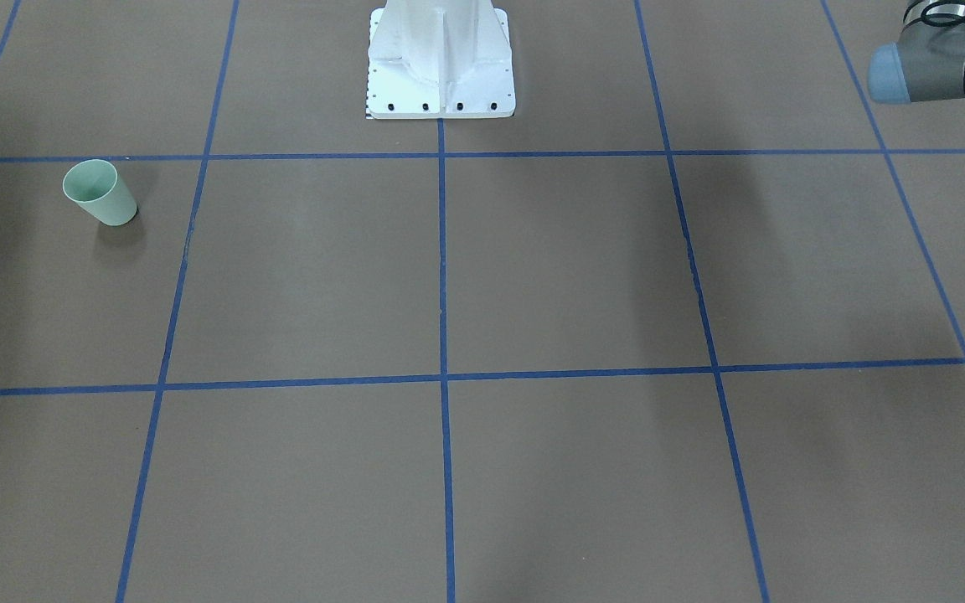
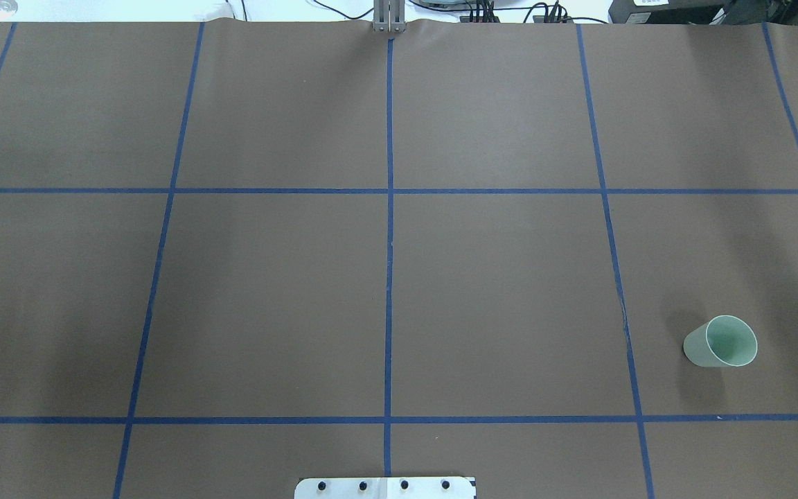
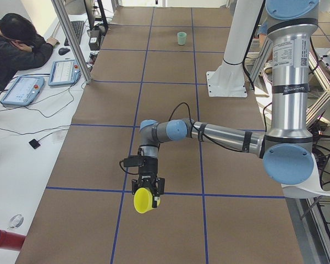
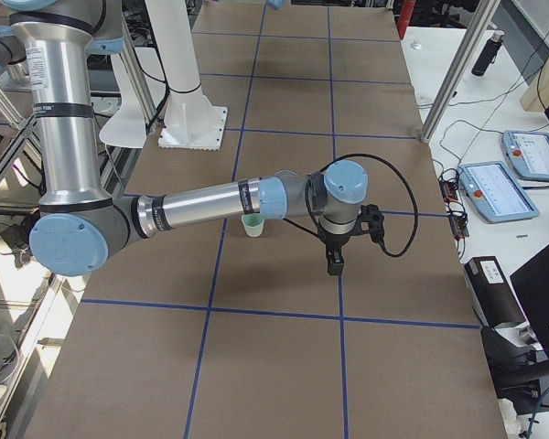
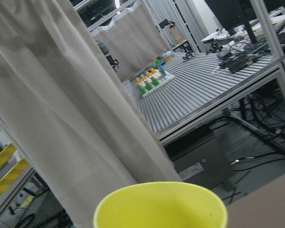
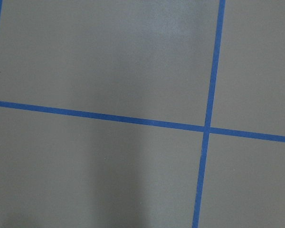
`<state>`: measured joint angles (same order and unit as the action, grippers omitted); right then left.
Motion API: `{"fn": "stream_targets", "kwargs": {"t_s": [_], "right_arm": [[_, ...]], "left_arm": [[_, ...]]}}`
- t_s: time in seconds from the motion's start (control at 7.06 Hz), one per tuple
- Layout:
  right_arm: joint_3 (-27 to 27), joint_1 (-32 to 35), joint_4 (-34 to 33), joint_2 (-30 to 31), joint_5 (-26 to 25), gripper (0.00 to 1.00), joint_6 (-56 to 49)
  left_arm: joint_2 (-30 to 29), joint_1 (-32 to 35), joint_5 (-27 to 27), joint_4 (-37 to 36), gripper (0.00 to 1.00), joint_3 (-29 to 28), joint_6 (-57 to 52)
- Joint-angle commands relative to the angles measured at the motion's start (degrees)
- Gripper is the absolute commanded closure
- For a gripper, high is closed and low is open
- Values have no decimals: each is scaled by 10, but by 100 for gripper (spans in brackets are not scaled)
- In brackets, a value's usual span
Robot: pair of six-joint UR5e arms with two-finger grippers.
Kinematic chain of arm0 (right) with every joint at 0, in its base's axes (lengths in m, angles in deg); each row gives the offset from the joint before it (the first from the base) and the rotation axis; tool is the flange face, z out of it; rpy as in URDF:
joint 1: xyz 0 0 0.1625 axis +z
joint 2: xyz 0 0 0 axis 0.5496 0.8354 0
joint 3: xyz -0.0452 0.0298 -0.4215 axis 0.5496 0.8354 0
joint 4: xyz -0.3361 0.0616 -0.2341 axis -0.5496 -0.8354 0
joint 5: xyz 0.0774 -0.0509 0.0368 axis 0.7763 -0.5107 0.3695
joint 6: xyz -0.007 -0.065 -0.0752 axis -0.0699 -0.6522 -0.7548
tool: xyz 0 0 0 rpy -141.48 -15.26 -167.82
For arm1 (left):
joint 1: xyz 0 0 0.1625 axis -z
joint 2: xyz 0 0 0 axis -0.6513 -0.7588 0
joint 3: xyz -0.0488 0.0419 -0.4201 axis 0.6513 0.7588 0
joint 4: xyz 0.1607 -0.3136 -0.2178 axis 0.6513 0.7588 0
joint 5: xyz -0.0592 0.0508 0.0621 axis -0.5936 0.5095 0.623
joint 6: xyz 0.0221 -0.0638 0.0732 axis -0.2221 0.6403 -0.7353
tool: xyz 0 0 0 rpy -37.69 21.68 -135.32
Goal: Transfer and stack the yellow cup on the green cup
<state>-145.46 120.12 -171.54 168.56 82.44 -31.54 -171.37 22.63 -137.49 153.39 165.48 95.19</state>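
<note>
Unstacked — yellow cup (image 3: 143, 202) at left gripper (image 3: 148, 190), green cup (image 2: 721, 343) well right. Left gripper clamps the yellow cup; right gripper (image 4: 334, 263) open, empty.

- Left silver, blue-jointed arm (image 3: 225, 133) stretches level; its black two-finger gripper (image 3: 147, 188) points nearly sideways, gripping the yellow cup.
- Right silver arm (image 4: 201, 205) stretches level; its black gripper (image 4: 334, 266) points down, open and empty.

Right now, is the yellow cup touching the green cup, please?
Apart. The exterior left view shows the yellow cup near the camera and the green cup far beyond it.
</note>
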Motion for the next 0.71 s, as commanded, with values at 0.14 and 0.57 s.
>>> {"fn": "stream_targets", "kwargs": {"t_s": [0.14,0.57], "right_arm": [[-1,0,0,-1,3,0,0],[-3,0,0,-4,3,0,0]], "left_arm": [[-133,3,-50,71,93,21,-80],[-118,1,-183,334,93,47,-222]]}}
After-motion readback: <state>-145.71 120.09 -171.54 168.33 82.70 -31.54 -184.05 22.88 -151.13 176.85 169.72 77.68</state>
